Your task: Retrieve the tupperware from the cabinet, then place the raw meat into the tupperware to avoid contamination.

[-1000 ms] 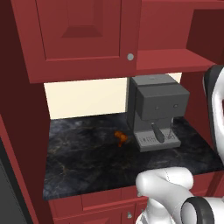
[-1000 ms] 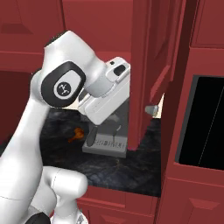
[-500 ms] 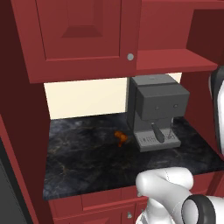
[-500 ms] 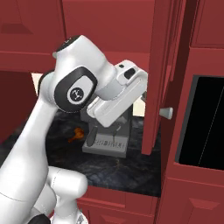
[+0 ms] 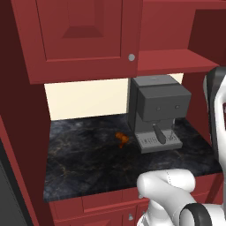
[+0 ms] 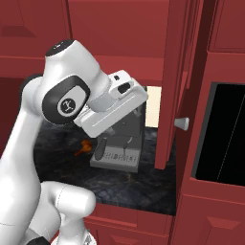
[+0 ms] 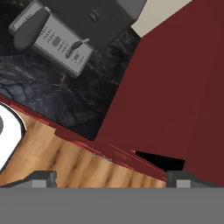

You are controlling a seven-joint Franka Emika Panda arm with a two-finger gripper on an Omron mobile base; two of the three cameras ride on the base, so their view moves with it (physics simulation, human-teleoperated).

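The cabinet [image 5: 84, 39] hangs above the counter; its left door is shut. Its right door [image 6: 174, 81] stands swung open, edge-on, with the knob [image 6: 182, 123] facing out. The bare red shelf [image 5: 170, 59] shows inside. The tupperware is out of view. The raw meat [image 5: 121, 139], a small orange-brown lump, lies on the dark counter left of the coffee machine; it shows too as the raw meat [image 6: 85, 147] under my arm. My gripper [image 7: 112, 177] is open and empty, its fingertips [image 7: 43, 177] wide apart, pointing down beside the open door's red panel [image 7: 175, 87].
A grey coffee machine [image 5: 156, 110] stands at the counter's right, below my hand [image 6: 112, 112]. The dark marble counter [image 5: 84, 163] has free room at left. A black oven front [image 6: 222, 134] sits in the tall red unit at right. Wood floor [image 7: 65, 162] lies below.
The right cabinet door has swung further open, its knob moving right. My hand followed it right, then drew back left and lower. The jaws stayed open.
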